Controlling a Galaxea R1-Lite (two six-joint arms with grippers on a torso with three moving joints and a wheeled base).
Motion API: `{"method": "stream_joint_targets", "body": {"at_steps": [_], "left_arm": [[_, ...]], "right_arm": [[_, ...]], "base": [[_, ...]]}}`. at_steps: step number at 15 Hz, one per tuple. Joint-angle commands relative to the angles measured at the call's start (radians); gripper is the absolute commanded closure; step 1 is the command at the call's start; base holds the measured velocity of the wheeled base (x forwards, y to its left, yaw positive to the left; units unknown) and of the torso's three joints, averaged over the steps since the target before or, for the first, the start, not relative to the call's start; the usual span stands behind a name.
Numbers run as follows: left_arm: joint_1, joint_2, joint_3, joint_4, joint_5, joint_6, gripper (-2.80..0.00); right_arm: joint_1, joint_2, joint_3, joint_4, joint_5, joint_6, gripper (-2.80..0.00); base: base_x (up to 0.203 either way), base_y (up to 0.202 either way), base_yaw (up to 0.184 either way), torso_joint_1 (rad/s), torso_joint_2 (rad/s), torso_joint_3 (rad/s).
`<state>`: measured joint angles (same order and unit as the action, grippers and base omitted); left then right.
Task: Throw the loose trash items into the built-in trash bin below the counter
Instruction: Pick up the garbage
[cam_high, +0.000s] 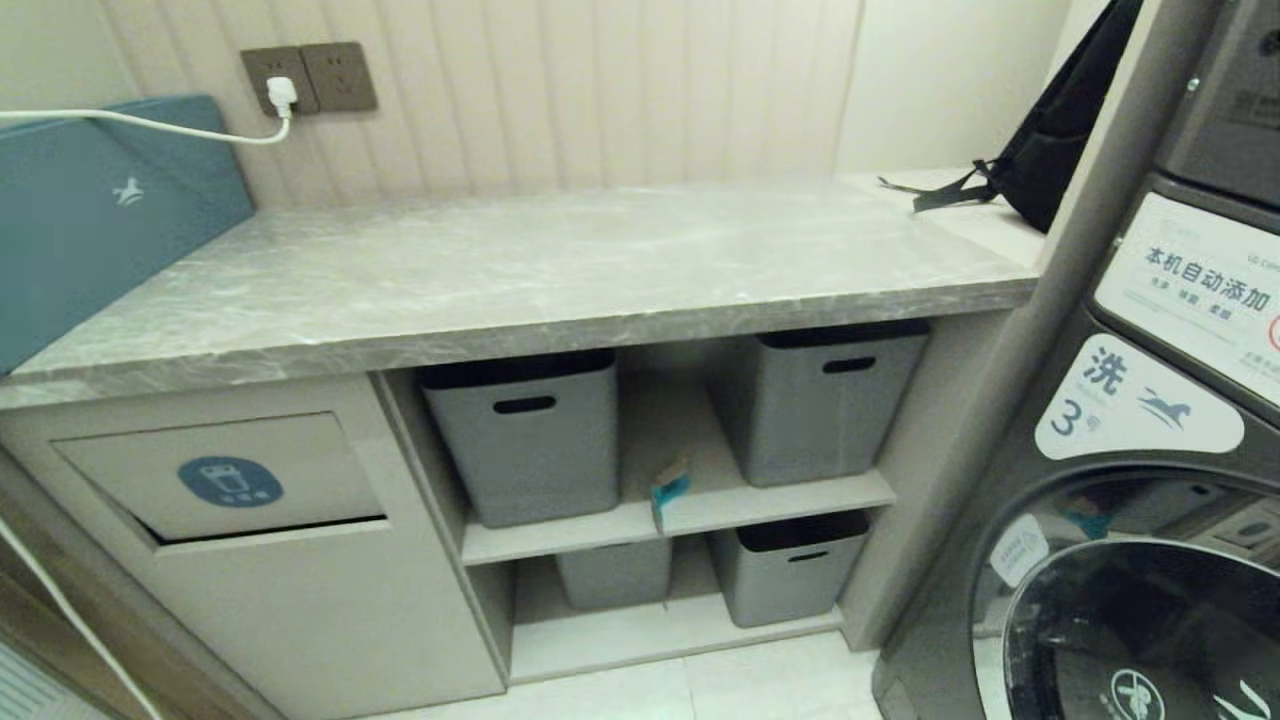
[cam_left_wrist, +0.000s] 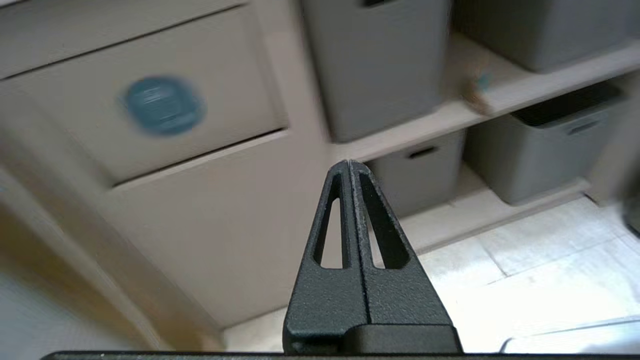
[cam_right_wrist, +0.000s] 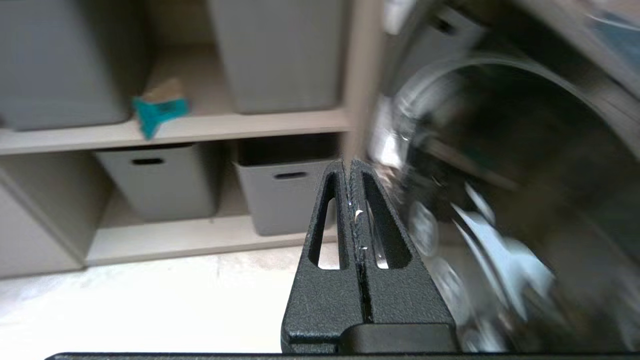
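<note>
Only overhead: counter (cam_high: 560, 270) (teal case and black bag on it).

Shared laundry room: washing machine (cam_high: 1130, 480) beside counter (cam_high: 520, 270).

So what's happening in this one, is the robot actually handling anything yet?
Nothing is being handled. The left hand and the right hand are both shut and empty, hanging low in front of the beige cabinet. A small teal paper scrap lies on the upper shelf between two grey plastic tubs. The tilting bin flap with its round blue sticker stands slightly ajar. The grey marble-veined counter shows no trash.
</note>
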<state>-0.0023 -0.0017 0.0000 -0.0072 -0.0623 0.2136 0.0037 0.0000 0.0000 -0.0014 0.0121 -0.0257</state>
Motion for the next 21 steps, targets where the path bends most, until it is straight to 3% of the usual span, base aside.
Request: {"method": "stream_joint_targets", "body": {"at_steps": [1, 9, 21], "left_arm": [[-0.001, 0.0, 0.0, 0.001, -0.001, 0.001, 0.0], [0.0, -0.001, 0.0, 0.001, -0.001, 0.001, 0.0], [0.0, -0.001, 0.0, 0.004, 0.004, -0.025, 0.0]], "right_arm": [[0.001, 0.0, 0.002, 0.001, 0.0, 0.0, 0.0], [0.001, 0.0, 0.0, 0.001, -0.001, 0.004, 0.0], [0.001, 0.0, 0.0, 0.001, -0.007, 0.02, 0.0]], "base": [[0.018, 0.019, -0.182, 0.002, 0.0, 0.005], [0.0, 0.006, -0.144, 0.0, 0.0, 0.002], [0.0, 0.0, 0.0, 0.0, 0.0, 0.0]]}}
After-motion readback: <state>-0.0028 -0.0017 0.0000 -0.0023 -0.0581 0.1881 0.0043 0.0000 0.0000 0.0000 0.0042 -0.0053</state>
